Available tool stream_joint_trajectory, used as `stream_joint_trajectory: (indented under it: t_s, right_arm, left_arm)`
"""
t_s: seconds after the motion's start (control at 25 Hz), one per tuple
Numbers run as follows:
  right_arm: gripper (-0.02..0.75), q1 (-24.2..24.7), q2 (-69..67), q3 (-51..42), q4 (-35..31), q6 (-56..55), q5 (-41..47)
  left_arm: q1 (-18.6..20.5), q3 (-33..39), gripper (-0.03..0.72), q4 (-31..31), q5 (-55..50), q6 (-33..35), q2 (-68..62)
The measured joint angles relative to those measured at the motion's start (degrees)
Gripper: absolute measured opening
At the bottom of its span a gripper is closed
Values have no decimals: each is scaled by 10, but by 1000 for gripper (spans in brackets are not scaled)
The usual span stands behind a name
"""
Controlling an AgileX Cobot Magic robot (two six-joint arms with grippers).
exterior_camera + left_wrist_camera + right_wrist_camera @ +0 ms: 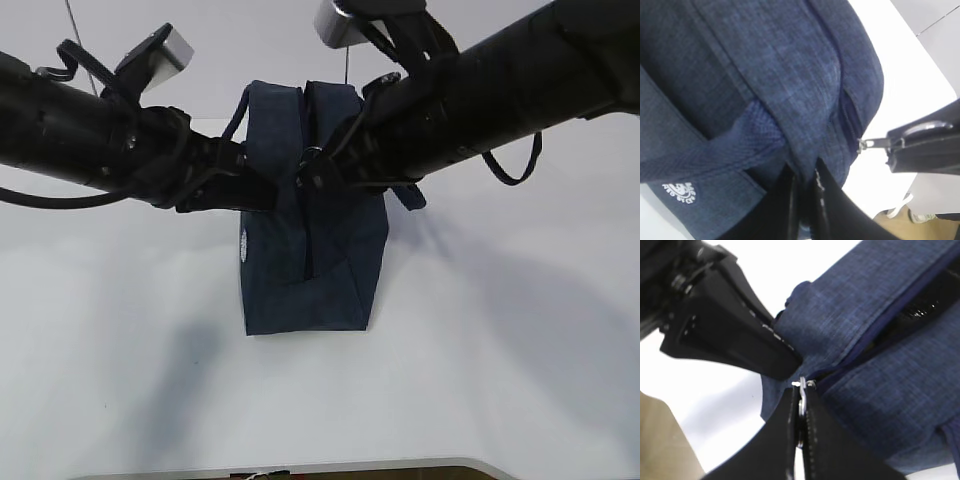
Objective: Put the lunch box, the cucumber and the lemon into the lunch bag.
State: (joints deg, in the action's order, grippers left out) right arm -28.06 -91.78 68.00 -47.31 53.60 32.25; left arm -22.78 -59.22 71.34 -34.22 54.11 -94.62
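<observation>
The navy lunch bag [305,260] stands upright at the middle of the white table. My left gripper [268,193] is shut on a fold of the bag's fabric at its upper left side; the left wrist view shows the fingers [805,192] pinching the cloth [790,90]. My right gripper [312,170] is shut on the metal ring pull [802,400] of the zipper at the bag's top; the pull [875,143] also shows in the left wrist view. The zipper is partly open behind the pull [920,305]. The lunch box, the cucumber and the lemon are out of view.
The white table [500,350] spreads around the bag, its front edge [400,466] at the bottom. One bag handle loop [515,165] hangs behind my right arm. Both arms reach in to the bag from opposite sides.
</observation>
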Motion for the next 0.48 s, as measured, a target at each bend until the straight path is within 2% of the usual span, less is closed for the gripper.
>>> stream_joint_trajectory:
  t_s: [0.28, 0.48]
  right_arm:
    - [5, 4, -17, 38, 19, -144, 36]
    - [5, 26, -36, 76, 25, -211, 86]
  left_arm:
    - [0, 0, -11, 1, 0, 0, 0]
    - [0, 0, -11, 0, 0, 0, 0]
